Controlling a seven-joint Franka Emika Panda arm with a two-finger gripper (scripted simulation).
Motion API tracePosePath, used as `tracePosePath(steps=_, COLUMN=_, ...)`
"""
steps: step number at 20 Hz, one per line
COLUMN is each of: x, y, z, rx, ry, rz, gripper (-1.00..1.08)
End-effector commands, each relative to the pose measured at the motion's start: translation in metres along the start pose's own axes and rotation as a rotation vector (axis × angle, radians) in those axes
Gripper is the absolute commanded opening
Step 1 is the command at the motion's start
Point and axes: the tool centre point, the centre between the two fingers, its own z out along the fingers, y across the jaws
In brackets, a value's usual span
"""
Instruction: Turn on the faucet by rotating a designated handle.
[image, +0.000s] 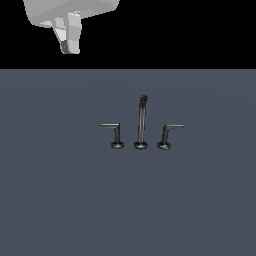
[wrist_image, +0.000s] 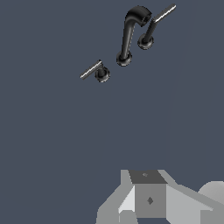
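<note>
The faucet (image: 141, 122) is a small dark metal set on the grey floor: a tall thin spout with a short handle on either side. The handle (image: 116, 134) on the exterior view's left has a thin bar pointing left. In the wrist view this handle (wrist_image: 98, 71) stands nearest me, beside the faucet's curved spout (wrist_image: 128, 35). My gripper (image: 69, 44) hangs high at the exterior view's upper left, far from the handle and touching nothing. Its fingers look slightly apart and hold nothing. Only its grey body (wrist_image: 148, 199) shows in the wrist view.
The twin handle (image: 166, 135) with its bar pointing right stands on the other side of the spout, also seen in the wrist view (wrist_image: 151, 27). A flat blue-grey floor (image: 60, 200) spreads around the faucet.
</note>
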Motion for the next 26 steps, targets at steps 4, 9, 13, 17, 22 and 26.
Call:
tracePosePath(steps=4, x=0.014, y=-0.023, z=0.028, rx=0.001, ry=0.001, rz=0.115, gripper=-1.0)
tracePosePath(steps=9, x=0.028, y=-0.041, z=0.052, rx=0.001, ry=0.002, rz=0.213, gripper=-1.0)
tracePosePath(steps=13, x=0.041, y=-0.054, z=0.071, rx=0.0, ry=0.003, rz=0.288, gripper=-1.0)
tracePosePath(steps=17, x=0.054, y=-0.065, z=0.089, rx=-0.001, ry=0.004, rz=0.363, gripper=-1.0)
tracePosePath(steps=22, x=0.072, y=-0.078, z=0.112, rx=-0.004, ry=0.007, rz=0.456, gripper=-1.0)
tracePosePath(steps=26, x=0.089, y=-0.087, z=0.131, rx=-0.006, ry=0.01, rz=0.535, gripper=-1.0)
